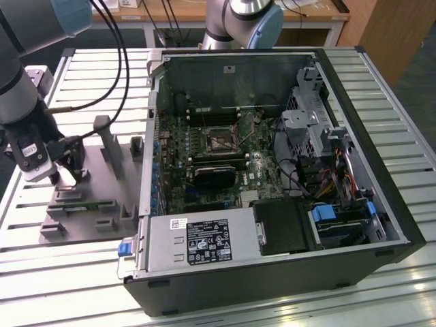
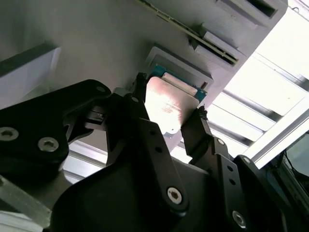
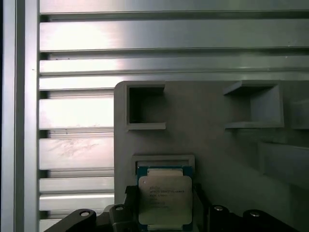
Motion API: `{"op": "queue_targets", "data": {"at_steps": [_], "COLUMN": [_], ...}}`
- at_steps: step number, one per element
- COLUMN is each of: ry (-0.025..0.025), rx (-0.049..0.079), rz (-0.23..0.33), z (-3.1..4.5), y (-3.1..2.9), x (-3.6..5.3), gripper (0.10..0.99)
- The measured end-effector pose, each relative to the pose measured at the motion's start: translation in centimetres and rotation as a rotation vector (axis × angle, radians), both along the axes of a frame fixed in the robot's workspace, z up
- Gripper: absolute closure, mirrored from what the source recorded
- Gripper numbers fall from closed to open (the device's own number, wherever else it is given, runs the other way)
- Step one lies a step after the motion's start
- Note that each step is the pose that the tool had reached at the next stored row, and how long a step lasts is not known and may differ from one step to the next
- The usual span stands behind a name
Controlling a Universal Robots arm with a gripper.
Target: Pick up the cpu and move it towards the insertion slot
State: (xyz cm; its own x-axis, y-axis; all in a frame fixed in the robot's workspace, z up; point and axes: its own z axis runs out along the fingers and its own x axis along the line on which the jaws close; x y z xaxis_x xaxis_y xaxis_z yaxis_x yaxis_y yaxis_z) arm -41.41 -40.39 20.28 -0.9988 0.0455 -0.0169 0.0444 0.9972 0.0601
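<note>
At the exterior view's left the gripper (image 1: 66,176) hangs low over the grey fixture plate (image 1: 102,192). In both wrist views its fingers (image 2: 145,125) are clenched on two opposite edges of the cpu (image 3: 165,198), right at its square nest (image 3: 164,159) near the plate's edge; I cannot tell whether the chip is clear of the nest. Well apart to the right, the slot (image 1: 219,139) lies in the motherboard (image 1: 266,170) inside the open case (image 1: 381,150).
</note>
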Motion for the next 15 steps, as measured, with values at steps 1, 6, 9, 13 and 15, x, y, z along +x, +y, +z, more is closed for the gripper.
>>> {"op": "queue_targets", "data": {"at_steps": [1,6,9,13,15], "ry": [0.0001,0.0000,0.0000,0.0001,-0.0001], "rx": [0.000,0.000,0.000,0.000,0.000], "rz": [0.000,0.000,0.000,0.000,0.000], "z": [0.17,1.13,1.83,2.85,3.36], "y": [0.00,0.00,0.00,0.00,0.00], "x": [0.00,0.00,0.00,0.00,0.00], "gripper": [0.549,0.549,0.549,0.549,0.549]}}
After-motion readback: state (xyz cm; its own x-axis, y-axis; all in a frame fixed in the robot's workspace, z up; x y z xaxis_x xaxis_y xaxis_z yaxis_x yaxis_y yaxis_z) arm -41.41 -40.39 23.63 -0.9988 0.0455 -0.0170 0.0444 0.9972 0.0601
